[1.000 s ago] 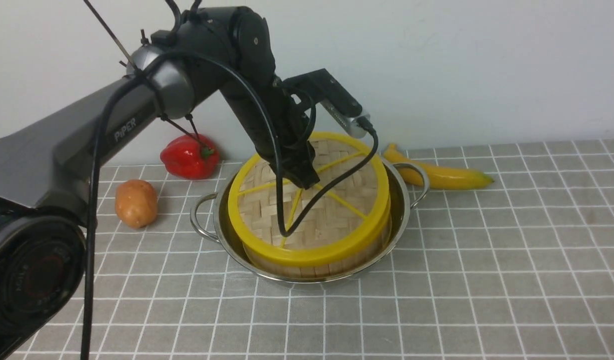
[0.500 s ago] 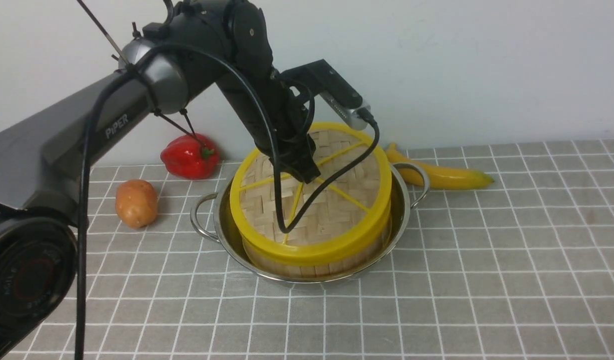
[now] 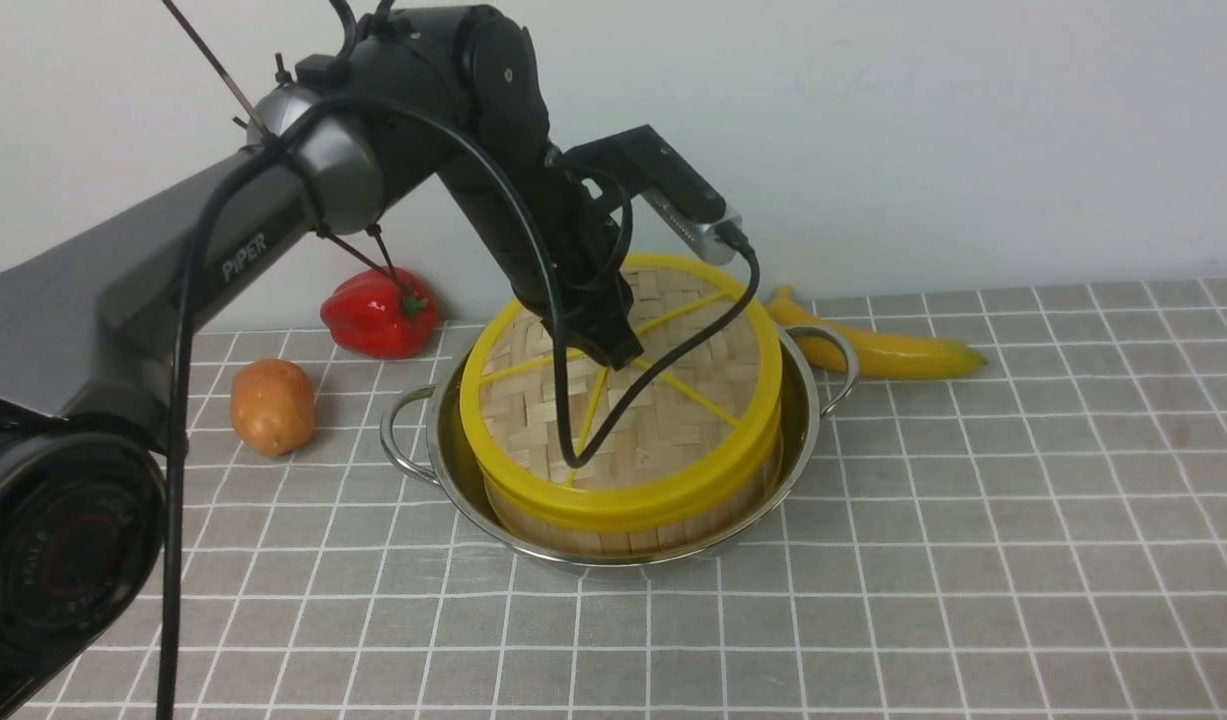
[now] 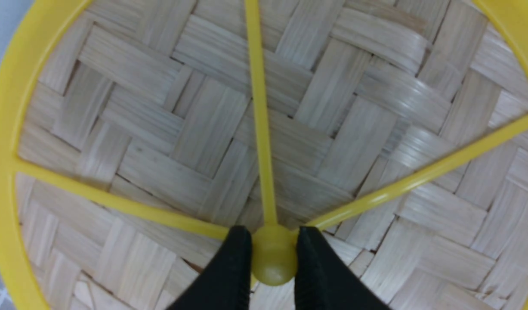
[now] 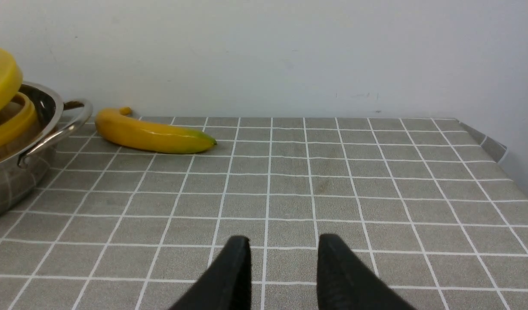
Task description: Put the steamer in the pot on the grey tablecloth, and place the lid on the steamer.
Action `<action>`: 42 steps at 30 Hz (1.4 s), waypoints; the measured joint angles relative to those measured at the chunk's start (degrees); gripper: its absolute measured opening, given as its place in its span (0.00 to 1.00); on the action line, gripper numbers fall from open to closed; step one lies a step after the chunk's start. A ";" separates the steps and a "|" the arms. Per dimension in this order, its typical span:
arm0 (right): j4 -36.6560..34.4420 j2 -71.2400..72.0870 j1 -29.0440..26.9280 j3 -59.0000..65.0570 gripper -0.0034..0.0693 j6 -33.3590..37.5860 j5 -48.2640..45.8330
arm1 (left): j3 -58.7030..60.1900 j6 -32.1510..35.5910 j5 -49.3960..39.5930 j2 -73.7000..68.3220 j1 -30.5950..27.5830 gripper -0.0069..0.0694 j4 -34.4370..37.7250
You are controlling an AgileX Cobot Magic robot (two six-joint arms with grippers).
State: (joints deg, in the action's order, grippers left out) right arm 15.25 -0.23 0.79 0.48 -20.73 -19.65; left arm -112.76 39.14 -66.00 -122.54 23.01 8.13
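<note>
Evidently lid-setting: left claw (image 4: 273,254) pinched tight on the hub of the lid (image 3: 613,400), above the steamer (image 3: 633,540) in the pot (image 3: 613,562), left-centre. Best to centre rims, lower level, then release. Right claw (image 5: 284,269) parted, holding nothing.

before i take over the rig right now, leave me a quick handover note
Left pincer: shut on the knob at the middle of the lid.
Right pincer: open, nothing between its jaws.
Steamer: in the pot, on the grey cloth.
Done: steamer is in the pot.
Left: the lid is over the steamer but not clearly seated; a gap shows in the right wrist view. It probably needs leveling and lowering, then letting go.
</note>
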 joint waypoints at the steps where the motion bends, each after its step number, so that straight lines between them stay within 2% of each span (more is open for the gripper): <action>1: 0.00 0.00 0.00 0.00 0.38 0.00 0.00 | 0.00 0.00 0.00 0.00 0.00 0.25 0.00; 17: 0.00 0.00 0.00 0.00 0.38 0.00 0.00 | 0.00 0.05 0.05 0.00 0.00 0.25 0.00; 22: 0.12 0.00 0.00 0.00 0.38 0.00 0.00 | 0.00 0.49 0.31 0.00 0.00 0.29 0.00; 33: 0.17 0.00 0.00 0.00 0.38 0.00 0.00 | -0.27 0.38 1.39 1.49 0.00 0.68 -0.23; 36: 0.17 0.00 0.00 0.00 0.38 0.00 0.00 | -1.82 -0.75 0.91 3.61 0.00 0.71 -0.94; 42: 0.05 0.00 0.00 0.00 0.38 0.00 0.00 | -6.86 -4.38 -1.80 9.22 0.00 0.70 -1.69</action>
State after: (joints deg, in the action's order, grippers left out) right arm 15.30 -0.23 0.79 0.48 -20.73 -19.65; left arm -119.62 34.76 -67.80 -113.32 23.01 6.44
